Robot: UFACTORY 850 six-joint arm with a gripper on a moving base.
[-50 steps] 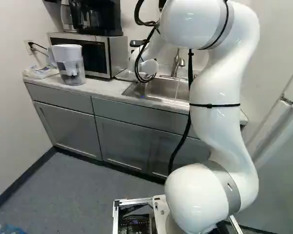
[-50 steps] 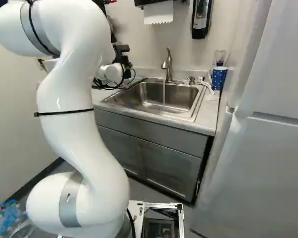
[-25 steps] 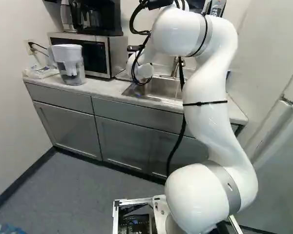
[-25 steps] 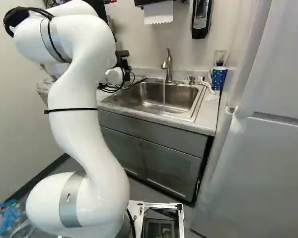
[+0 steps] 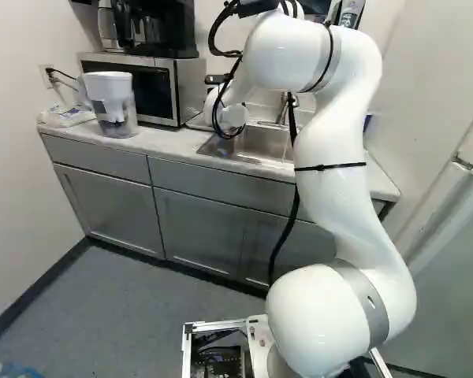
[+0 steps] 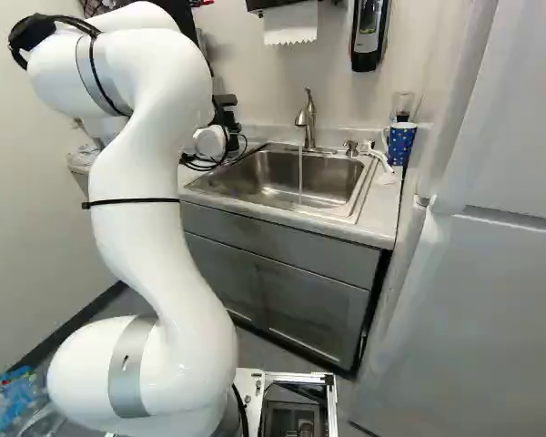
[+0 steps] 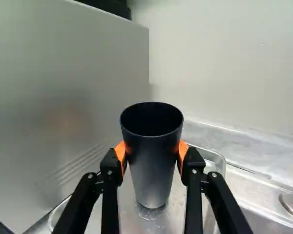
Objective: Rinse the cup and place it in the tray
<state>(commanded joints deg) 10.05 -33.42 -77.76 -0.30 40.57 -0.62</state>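
Cup (image 7: pixel 154 178): mouth up within the tray's (image 7: pixel 174 209) edges, likely for a bottom-first landing.
End effector (image 7: pixel 152 152): I'm gripping its sides, bottom free.

Arm (image 6: pixel 155 218): white, rising at near left
Sink (image 6: pixel 268 164): steel, set in the worktop (image 6: pixel 380 208)
Faucet (image 6: pixel 308 116): on the sink's far side, water (image 6: pixel 300 175) running
Mug (image 6: pixel 401 146): blue, dotted, right of the sink
Paper towel (image 6: pixel 290 25): far wall, left of the dispenser (image 6: pixel 368 32)
Refrigerator (image 6: pixel 473 300): near right
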